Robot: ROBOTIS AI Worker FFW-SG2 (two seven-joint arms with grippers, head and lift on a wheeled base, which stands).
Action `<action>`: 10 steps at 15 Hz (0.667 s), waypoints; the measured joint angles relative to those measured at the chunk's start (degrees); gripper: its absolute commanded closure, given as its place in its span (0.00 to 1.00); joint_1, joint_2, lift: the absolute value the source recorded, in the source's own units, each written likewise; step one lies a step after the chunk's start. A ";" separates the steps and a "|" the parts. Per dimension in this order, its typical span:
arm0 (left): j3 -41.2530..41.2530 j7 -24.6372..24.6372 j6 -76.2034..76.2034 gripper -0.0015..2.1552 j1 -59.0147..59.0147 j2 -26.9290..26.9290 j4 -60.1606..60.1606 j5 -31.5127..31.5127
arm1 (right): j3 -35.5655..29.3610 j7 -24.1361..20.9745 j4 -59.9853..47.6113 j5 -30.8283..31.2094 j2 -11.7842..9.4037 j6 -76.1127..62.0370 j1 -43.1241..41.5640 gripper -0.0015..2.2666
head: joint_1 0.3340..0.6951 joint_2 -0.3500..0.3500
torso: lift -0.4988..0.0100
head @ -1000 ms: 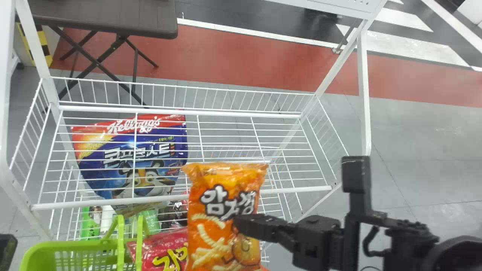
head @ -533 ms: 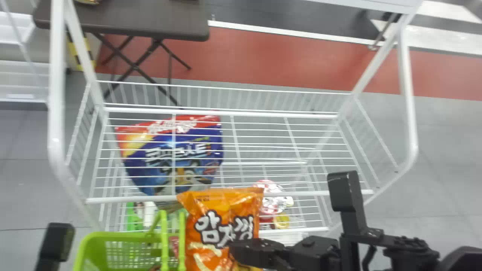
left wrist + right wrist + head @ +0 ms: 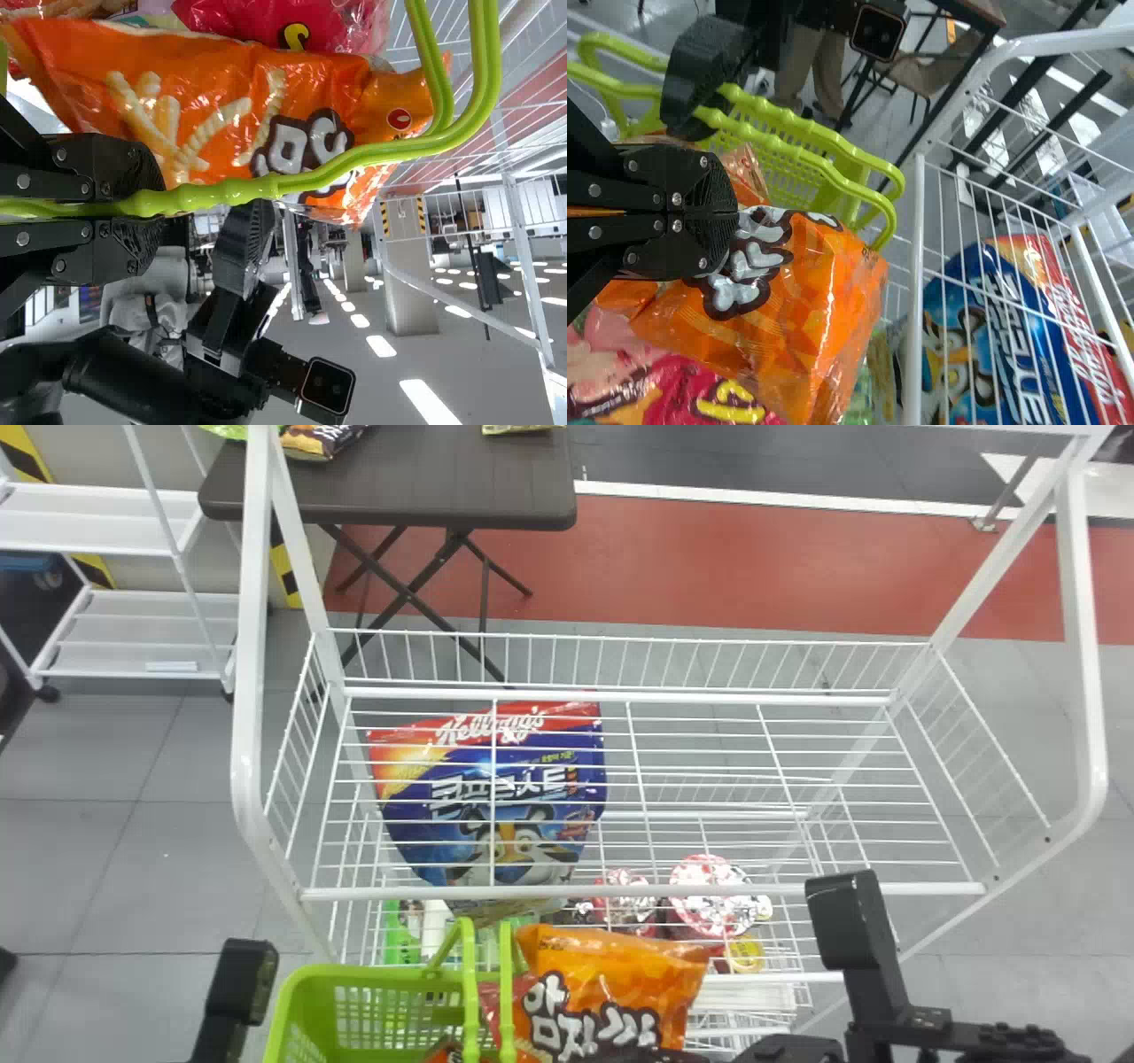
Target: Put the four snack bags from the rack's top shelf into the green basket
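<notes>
We are noting the left gripper [image 3: 159, 205] clenching the green basket [image 3: 306, 1001]'s handles [image 3: 354, 159], the right gripper [image 3: 735, 212] grasping the orange snack bag [image 3: 611, 983] beside them, a pink bag [image 3: 266, 18] seemingly loaded, release remaining, full count unconfirmed

Left wrist [image 3: 237, 988] low at head view's left; left gripper [image 3: 137, 204] clamped, narrow gap between fingers. Right wrist [image 3: 864, 948] low, right of centre; right gripper [image 3: 651, 1056] at bottom edge, fingers pinched together.
</notes>
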 measured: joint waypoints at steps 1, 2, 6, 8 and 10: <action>-0.10 0.01 0.00 0.99 0.00 -0.01 0.00 -0.03 | -0.34 -0.02 1.72 -2.66 -0.10 0.00 -1.18 0.89 | 1.00 0.45 | 0.98; -0.14 0.02 0.00 0.99 0.00 -0.05 0.00 -0.04 | -0.64 -0.17 2.90 -4.50 -0.16 0.00 -2.10 0.74 | 1.00 0.47 | 0.98; -0.25 0.07 0.00 0.99 0.16 -0.09 -0.23 -0.05 | -1.57 -2.97 3.88 -7.60 -0.22 0.00 -3.19 0.00 | 1.00 0.46 | 0.98; -0.30 0.08 0.00 0.99 0.18 -0.08 -0.28 -0.07 | -1.63 -4.24 3.44 -7.39 -0.22 0.00 -3.21 0.02 | 1.00 0.44 | 0.98; -0.40 0.13 0.00 0.99 0.18 -0.08 -0.35 -0.13 | -1.68 -4.58 2.94 -6.85 -0.22 0.00 -3.21 0.03 | 1.00 0.43 | 0.98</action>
